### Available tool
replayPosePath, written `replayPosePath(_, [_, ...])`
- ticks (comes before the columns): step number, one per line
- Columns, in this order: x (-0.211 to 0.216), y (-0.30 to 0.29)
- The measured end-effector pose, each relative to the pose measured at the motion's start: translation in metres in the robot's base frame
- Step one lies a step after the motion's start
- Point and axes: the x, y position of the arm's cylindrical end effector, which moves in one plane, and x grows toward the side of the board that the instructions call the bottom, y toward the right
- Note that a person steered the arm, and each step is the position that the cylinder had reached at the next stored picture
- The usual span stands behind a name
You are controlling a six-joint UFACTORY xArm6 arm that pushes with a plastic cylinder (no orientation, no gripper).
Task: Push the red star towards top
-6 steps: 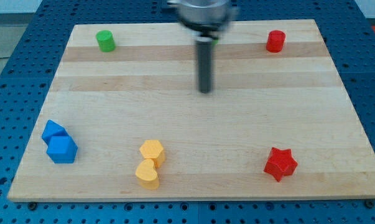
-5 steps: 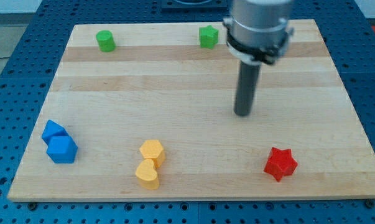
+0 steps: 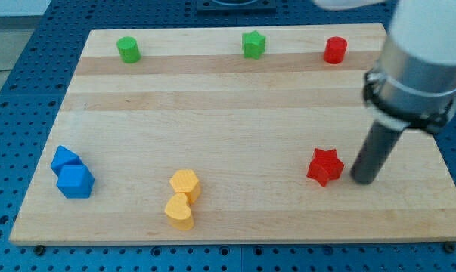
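The red star (image 3: 325, 166) lies on the wooden board (image 3: 212, 121), at the lower right. My tip (image 3: 363, 180) rests on the board just to the right of the star, a small gap apart from it. The dark rod rises from the tip up to the arm's grey body at the view's right edge.
A green cylinder (image 3: 128, 50), a green star (image 3: 252, 44) and a red cylinder (image 3: 334, 50) stand along the top edge. Two blue blocks (image 3: 71, 174) sit at lower left. Two yellow blocks (image 3: 182, 198) sit at bottom centre.
My tip has moved from the board's centre to the lower right. The red star has shifted up and to the left of where it lay.
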Motion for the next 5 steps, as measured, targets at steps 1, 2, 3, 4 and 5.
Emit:
replayPosePath(1, [-0.020, 0.004])
replayPosePath(2, [0.033, 0.024])
replayPosePath(3, [0.053, -0.031])
replayPosePath(4, [0.034, -0.056])
replayPosePath(5, [0.010, -0.075])
